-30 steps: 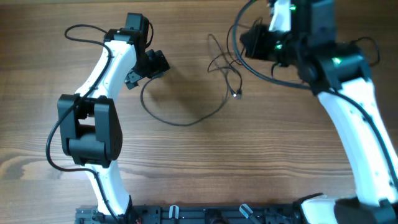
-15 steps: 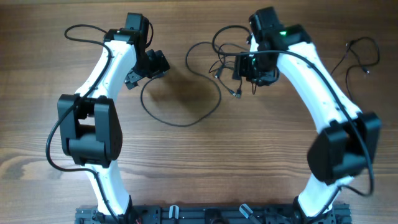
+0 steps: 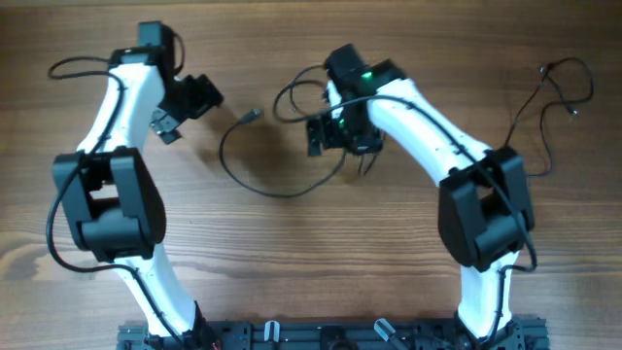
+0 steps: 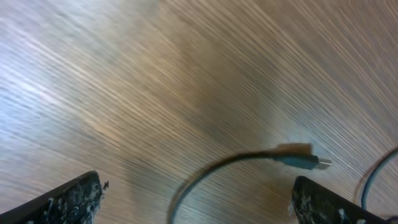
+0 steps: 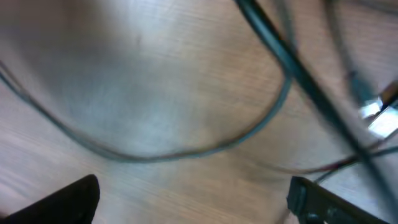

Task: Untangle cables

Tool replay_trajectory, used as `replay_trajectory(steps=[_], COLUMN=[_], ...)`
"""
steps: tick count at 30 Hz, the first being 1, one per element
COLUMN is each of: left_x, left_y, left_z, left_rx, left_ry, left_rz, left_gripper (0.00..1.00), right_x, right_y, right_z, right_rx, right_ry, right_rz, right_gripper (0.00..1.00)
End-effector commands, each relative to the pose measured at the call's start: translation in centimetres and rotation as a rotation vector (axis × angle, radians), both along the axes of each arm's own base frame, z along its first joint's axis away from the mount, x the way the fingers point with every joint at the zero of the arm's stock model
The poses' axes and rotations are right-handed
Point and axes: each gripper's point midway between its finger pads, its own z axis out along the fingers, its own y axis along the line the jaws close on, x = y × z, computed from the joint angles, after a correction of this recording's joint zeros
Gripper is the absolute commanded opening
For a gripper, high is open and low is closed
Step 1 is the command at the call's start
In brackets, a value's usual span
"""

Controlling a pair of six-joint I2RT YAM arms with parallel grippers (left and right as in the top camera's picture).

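Left end effector (image 4: 196, 200) and right end effector (image 5: 189, 199) gape over thin looping black cables (image 3: 282, 192).

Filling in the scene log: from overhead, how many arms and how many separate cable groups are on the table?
Arms: 2 (left arm, right arm)
Cable groups: 2 (centre tangle, far-right cable)
Total: 4
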Motion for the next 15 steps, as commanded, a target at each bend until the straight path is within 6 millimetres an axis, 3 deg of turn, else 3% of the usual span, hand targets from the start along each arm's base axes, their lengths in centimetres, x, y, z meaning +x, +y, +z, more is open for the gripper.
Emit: replay_trajectory(steps=[1,7,8,10,15], left_x=[-0.3,-0.3,-0.3,-0.3,-0.2], left_y=[-0.1,-0.3,-0.3,-0.3,-0.3], left_z=[-0.2,-0.2,-0.2,-0.2,-0.2], left_rx=[-0.029,-0.029,-0.029,-0.026,-0.025], left_ry=[0.011,0.011,0.011,0.011,0.010], left_rz=[0.001,-0.004,-0.004,-0.004,-0.004], left_gripper=[1.00,1.00,1.00,1.00,1.00], right_x=[0.7,2.7,3.0,3.3,3.1], right_y=[-1.5,-9.5,-9.9,-9.1,0.2], right_z=[2.8,10.6,11.3,11.8,11.5], right_rx=[-0.074,-0.418,-0.430,-0.378,0.081], right_ry=[-0.056,-0.249,-0.277,-0.295,-0.247], right_rz=[0.016,-0.200,-0.213,-0.211,0.054], right_gripper=[1.00,1.00,1.00,1.00,1.00])
